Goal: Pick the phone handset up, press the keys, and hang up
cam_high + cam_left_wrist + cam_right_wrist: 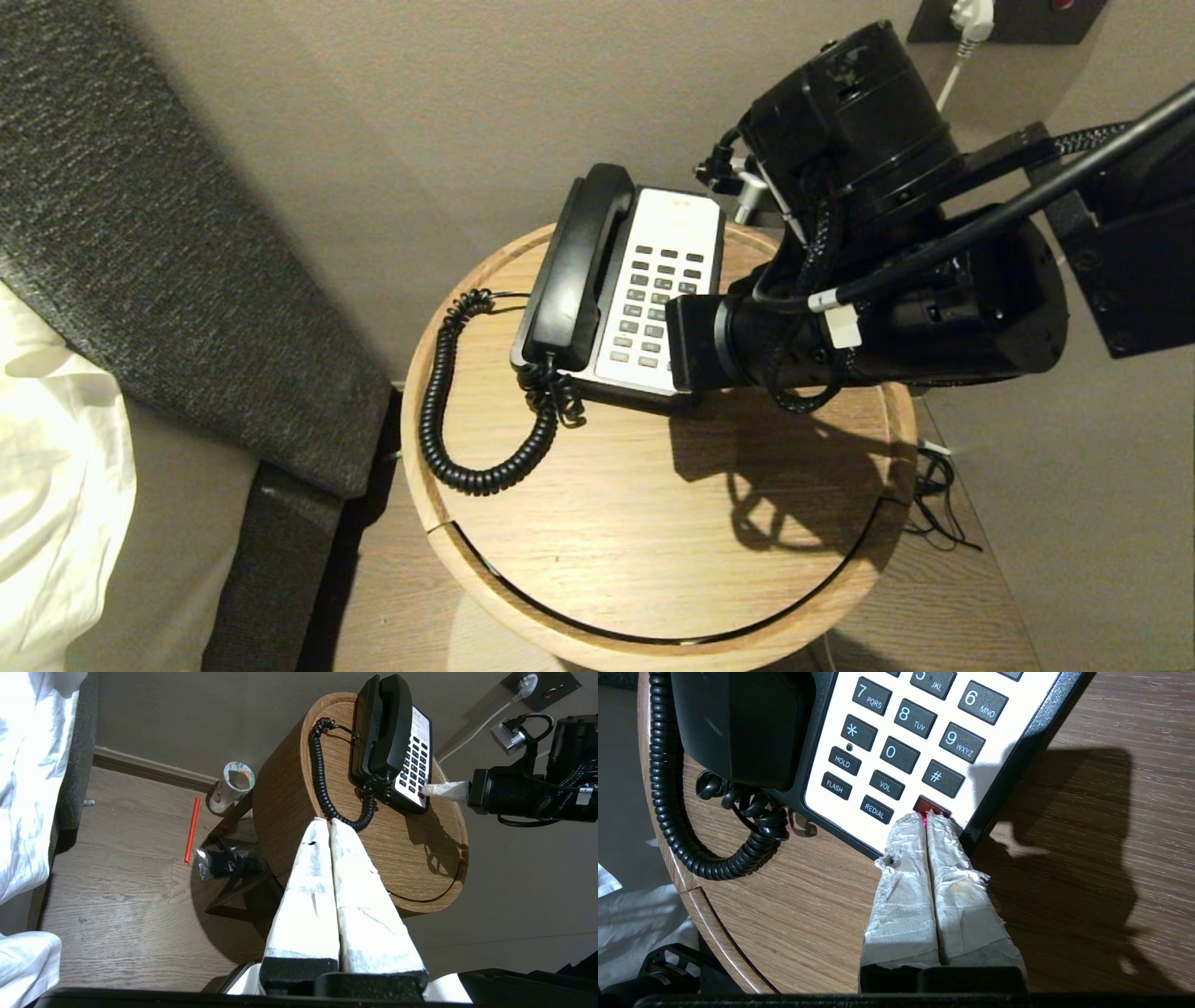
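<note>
On the round wooden surface (653, 523), the phone handset (581, 266) lies seated in its cradle on the phone base (644, 397), its coiled cord (439, 401) looping beside it. Key pressing appears to be in progress: the right gripper (928, 817), jaws pressed together, has its wrapped tips at the red button (931, 806) among the keys (906, 732). The right arm reaches in from the side, its gripper pointing steeply down. The left gripper (328, 822), jaws pressed together and empty, hangs clear of the surface, idle.

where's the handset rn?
Head view: handset lies in its cradle on the left of the phone base, beside the keys, on the round table.
</note>
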Controlling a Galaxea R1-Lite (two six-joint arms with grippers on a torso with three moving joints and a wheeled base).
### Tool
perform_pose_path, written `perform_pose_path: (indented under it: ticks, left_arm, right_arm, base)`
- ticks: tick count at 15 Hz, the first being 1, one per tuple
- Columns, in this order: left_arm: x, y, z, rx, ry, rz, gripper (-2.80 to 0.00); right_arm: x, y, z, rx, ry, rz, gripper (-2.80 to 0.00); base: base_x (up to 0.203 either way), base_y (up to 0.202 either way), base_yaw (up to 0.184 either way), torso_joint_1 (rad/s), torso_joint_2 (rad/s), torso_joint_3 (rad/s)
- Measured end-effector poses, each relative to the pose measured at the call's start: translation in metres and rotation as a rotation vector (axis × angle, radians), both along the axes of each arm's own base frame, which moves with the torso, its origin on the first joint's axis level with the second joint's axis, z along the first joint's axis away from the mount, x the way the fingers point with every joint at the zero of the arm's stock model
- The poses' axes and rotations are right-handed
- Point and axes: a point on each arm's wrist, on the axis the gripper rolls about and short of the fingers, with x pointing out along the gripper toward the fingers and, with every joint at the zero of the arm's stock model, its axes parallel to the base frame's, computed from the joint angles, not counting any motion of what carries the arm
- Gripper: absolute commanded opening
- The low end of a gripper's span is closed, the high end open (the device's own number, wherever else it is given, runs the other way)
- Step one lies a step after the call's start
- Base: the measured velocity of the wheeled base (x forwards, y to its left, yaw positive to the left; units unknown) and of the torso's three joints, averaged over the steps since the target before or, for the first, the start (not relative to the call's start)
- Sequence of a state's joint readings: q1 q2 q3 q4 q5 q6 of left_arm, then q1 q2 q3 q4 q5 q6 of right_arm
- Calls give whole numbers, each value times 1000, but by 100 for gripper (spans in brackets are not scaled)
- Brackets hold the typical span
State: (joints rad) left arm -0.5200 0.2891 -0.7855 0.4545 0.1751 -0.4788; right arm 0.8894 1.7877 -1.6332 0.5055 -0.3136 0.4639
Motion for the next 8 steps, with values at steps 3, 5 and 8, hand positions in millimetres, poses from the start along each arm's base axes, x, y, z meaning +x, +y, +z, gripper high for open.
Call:
perform_pose_path:
  ticks: [3,5,8]
  left_arm:
    - [0,0,0,-1,1,0,-280]
    - [0,0,0,-1,1,0,-280]
    - [0,0,0,-4,2,1,-280]
  right_arm:
    - [1,0,-2,-7,5,-1,-280]
    - [1,1,-3,-8,6,-2,-280]
    - [2,2,-7,-17,12,-2,-280]
  base:
    - [0,0,0,0,0,0]
    - [0,0,0,0,0,0]
    - [0,0,0,0,0,0]
